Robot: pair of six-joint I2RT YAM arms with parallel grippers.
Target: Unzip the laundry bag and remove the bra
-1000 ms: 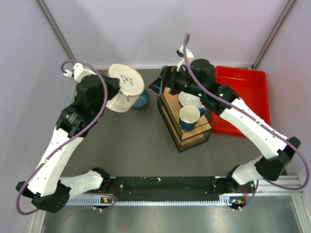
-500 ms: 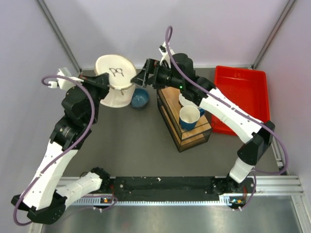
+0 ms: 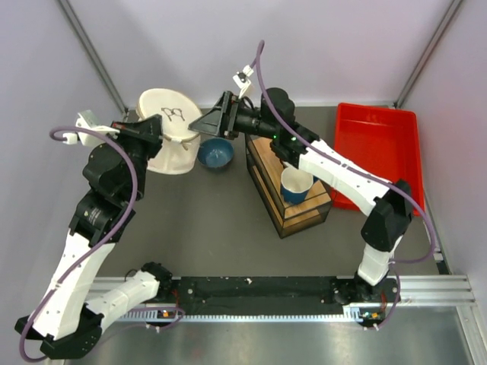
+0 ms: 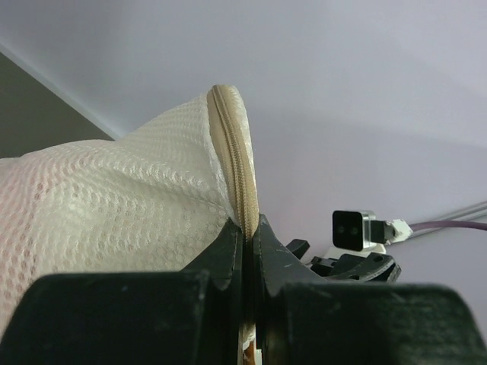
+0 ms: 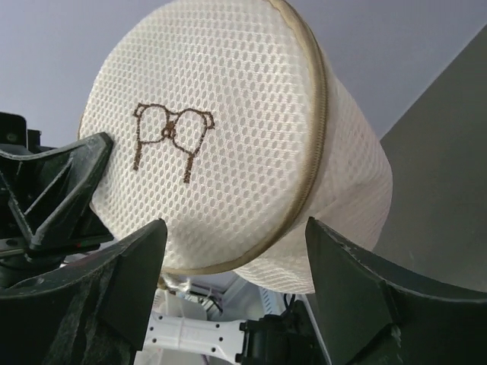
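Left fingers [image 4: 225, 255] together, clamped on the zipper seam [image 4: 234, 163] at the rim of the laundry bag [image 3: 169, 114]. Right fingers [image 5: 122, 285] wide apart, hanging just in front of the bag's round end with the black drawing [image 5: 171, 137], not touching it. The bag sits tilted at the far left of the worktop [image 3: 213, 220], just beside a blue bowl [image 3: 215, 154]; I cannot tell if it rests there or is lifted. The zipper looks closed all along the part that shows. The bra is not plainly seen, presumably inside; there is a faint pink tint through the mesh in the left wrist view.

Step in hand, as I judge it: get the right fingers on the bag's rim, to take the bag over from the left gripper. To do it well:
- keep the left clamp until the right fingers have closed on the bag, then let go
- pinch the rim, not only the mesh
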